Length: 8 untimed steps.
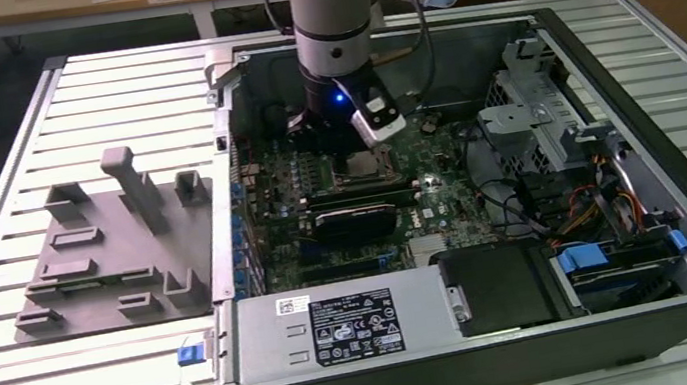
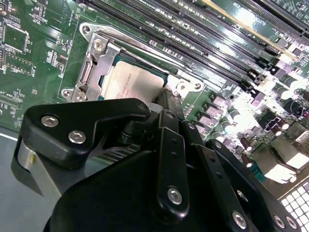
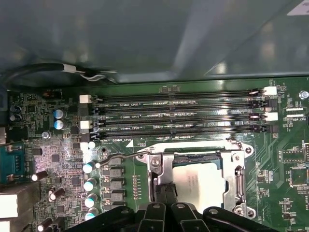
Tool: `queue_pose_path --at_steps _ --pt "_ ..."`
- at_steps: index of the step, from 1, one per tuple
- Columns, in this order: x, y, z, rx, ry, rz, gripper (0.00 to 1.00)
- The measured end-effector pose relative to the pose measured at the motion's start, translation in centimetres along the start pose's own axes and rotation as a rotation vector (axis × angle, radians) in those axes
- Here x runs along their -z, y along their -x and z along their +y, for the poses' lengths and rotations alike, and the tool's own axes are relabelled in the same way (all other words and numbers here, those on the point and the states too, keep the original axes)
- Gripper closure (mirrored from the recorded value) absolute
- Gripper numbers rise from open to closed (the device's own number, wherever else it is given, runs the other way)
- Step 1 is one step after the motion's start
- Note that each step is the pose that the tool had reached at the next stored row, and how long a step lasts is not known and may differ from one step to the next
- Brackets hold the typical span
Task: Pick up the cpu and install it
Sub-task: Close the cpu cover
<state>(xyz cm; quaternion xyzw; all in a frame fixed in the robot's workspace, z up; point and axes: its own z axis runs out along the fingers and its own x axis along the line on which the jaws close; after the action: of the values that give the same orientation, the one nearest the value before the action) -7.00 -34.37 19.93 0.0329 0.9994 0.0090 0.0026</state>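
**benchrat:** So what could've gone wrong at that point?

**sparecore:** Big to small. The arm (image 1: 332, 12) was reaching deep into the open computer case (image 1: 477, 376), so a sloppy swing could've clipped a wall or snagged the cables (image 1: 588, 209). On the motherboard (image 3: 285, 145), the memory slots (image 3: 178, 116) sat just beside the socket frame (image 3: 236, 174), so they'd have been easy to scrape. The cpu (image 3: 198, 186) lay flat inside that frame. The gripper (image 3: 164, 186) had its fingers pressed together with nothing between them, tips at the chip's edge and touching it as far as I could tell. My guess: too hard a push there could've tilted the chip or bent contacts underneath. The thin wire lever (image 3: 120, 157) looked unlatched too, so probably nothing was clamping the chip down.

**benchrat:** Any writing?

**sparecore:** Plenty, though I won't quote it. There was a black label (image 1: 355, 327) with white print on the power supply box (image 1: 272, 349), white lettering along each slot, and faint lines on the chip's metal top that I couldn't make out.
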Motion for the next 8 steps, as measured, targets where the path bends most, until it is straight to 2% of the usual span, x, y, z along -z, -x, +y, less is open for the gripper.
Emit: queue_pose_path --at_steps 8 --pt "0.18 0.15 0.02 0.0 0.0005 0.0017 0.89"
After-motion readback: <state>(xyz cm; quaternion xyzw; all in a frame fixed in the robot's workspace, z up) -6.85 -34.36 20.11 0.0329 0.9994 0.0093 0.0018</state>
